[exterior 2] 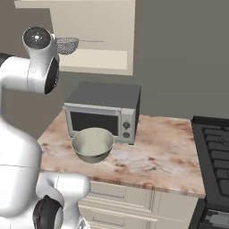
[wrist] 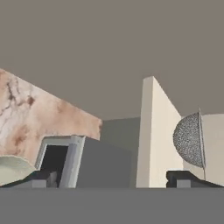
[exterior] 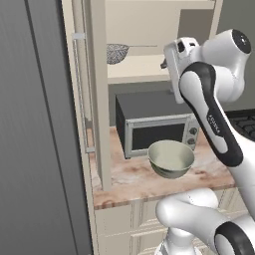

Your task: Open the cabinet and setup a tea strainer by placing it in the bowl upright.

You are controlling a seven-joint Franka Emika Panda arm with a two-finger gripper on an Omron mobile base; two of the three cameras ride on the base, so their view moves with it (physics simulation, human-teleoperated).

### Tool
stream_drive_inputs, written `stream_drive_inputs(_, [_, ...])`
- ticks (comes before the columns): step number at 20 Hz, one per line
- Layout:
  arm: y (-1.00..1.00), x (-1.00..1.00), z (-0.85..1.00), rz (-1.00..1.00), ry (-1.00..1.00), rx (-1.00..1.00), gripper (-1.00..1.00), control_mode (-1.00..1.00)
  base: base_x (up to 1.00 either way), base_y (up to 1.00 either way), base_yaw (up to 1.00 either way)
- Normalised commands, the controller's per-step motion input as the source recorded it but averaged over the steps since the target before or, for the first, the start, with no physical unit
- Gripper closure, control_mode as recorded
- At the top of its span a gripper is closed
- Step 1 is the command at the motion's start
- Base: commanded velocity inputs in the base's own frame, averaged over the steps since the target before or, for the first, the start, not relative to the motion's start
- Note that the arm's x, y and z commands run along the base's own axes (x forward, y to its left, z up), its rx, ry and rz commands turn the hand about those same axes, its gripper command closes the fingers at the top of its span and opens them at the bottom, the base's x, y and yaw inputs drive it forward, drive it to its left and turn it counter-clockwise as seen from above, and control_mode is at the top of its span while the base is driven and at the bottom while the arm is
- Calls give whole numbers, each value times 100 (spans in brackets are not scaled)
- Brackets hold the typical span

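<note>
With the cabinet (exterior: 97,99) door swung open, the tea strainer (exterior: 117,53) lies on its shelf (exterior: 144,67), handle pointing right. Gripper (wrist: 111,177) fingers spread wide, holding nothing, near the shelf. Bowl (exterior: 171,158) sits on the counter (exterior: 149,182) just before the microwave (exterior: 157,122).

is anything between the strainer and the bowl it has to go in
Nothing visible blocks it. The cabinet door is open, the strainer lies on its shelf, and the bowl sits open on the counter in front of the microwave.
</note>
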Motion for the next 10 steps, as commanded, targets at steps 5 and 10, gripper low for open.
stream_drive_inputs(5, [0, 17, 31, 34, -32, -13, -100, -100, 0, 0, 0])
stream_drive_inputs(10, [0, 12, 17, 18, 0, -2, -100, -100, 0, 0, 0])
